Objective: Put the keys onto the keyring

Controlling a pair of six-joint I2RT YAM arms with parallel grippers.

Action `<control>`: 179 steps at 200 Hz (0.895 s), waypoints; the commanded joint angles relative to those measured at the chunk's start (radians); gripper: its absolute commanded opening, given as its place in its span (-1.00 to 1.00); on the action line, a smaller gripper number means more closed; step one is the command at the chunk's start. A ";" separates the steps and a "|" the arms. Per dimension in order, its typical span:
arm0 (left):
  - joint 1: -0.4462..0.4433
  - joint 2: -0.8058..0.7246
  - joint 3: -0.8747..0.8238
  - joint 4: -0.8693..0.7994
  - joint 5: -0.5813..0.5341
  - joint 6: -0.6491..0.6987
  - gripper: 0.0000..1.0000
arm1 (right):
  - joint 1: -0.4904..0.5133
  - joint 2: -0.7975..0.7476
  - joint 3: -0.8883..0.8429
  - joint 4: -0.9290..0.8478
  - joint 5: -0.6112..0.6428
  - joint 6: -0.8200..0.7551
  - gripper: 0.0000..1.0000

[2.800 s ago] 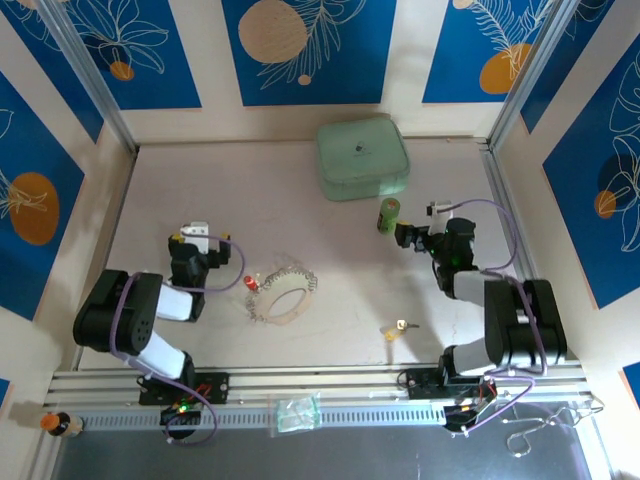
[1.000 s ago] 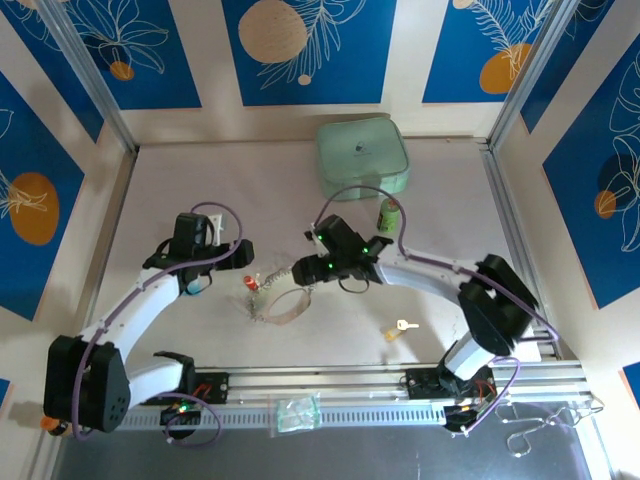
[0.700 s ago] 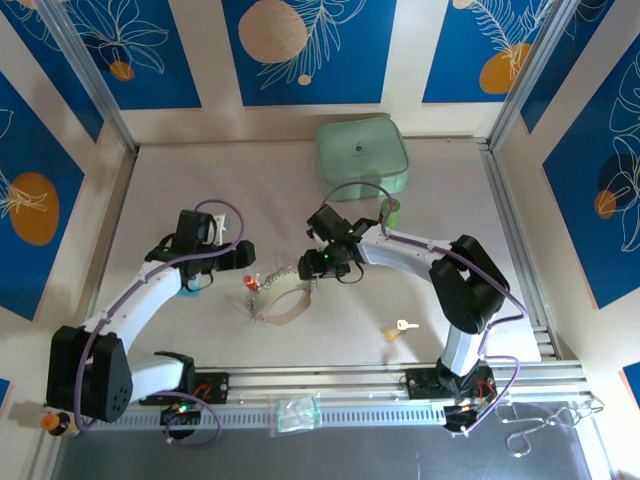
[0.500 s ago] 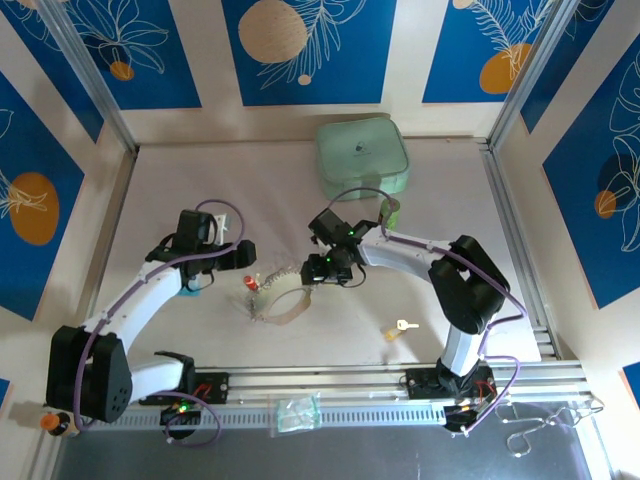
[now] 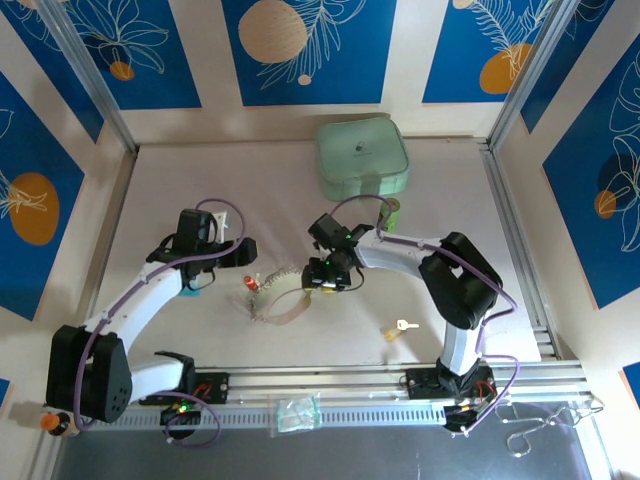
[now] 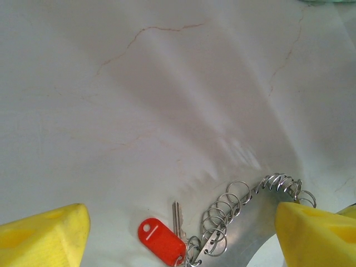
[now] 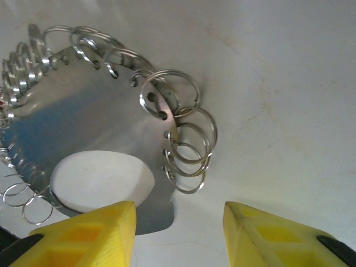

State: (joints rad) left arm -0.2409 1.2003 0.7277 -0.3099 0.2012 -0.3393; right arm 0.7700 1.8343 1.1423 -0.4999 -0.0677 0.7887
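Note:
The keyring (image 5: 285, 300) lies flat at the table's middle, a silvery oval plate edged with small wire rings. The red-headed key (image 5: 250, 284) lies at its left end, its head touching the rings. Over that key hovers my left gripper (image 5: 243, 262), open; in the left wrist view the red key (image 6: 161, 242) and the keyring (image 6: 245, 222) lie between its yellow fingers (image 6: 44, 239). My right gripper (image 5: 322, 280) is half-open and closing over the keyring's right end, and the keyring's edge (image 7: 167, 183) lies between its fingers (image 7: 83, 233). The yellow-headed key (image 5: 398, 327) lies alone to the right.
A pale green square case (image 5: 362, 158) stands at the back. A green cylinder (image 5: 393, 210) stands beside the right arm's cable. Low walls ring the table, and a metal rail (image 5: 320, 385) runs along the near edge.
My right arm swung in from the right and its gripper settled over the keyring's right end, its jaws narrowing. The left gripper has moved right, toward the red key.

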 commanded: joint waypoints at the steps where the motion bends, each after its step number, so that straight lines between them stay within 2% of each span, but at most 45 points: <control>1: -0.010 -0.014 0.003 0.025 -0.019 0.012 0.71 | -0.014 0.024 0.015 -0.002 -0.006 0.026 -0.13; 34: -0.009 -0.020 0.002 0.043 -0.027 0.013 0.71 | -0.020 0.042 0.023 0.018 -0.004 0.028 -0.22; 97: -0.009 -0.010 0.024 0.054 -0.017 0.032 0.71 | -0.023 0.076 0.064 0.040 -0.002 0.043 -0.53; 117: -0.008 -0.013 0.021 0.055 -0.014 0.041 0.72 | -0.028 0.075 0.065 0.039 0.004 0.051 -0.69; 148: -0.008 -0.020 0.006 0.077 -0.020 0.039 0.72 | -0.043 0.048 0.054 0.007 0.036 0.048 -0.87; 179: -0.008 -0.034 -0.011 0.100 -0.025 0.034 0.72 | -0.090 0.003 0.018 -0.026 0.049 0.012 -0.93</control>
State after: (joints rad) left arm -0.2409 1.1980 0.7273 -0.2497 0.1825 -0.3149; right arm 0.7189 1.8877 1.1881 -0.4618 -0.0509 0.8280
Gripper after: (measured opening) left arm 0.860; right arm 0.056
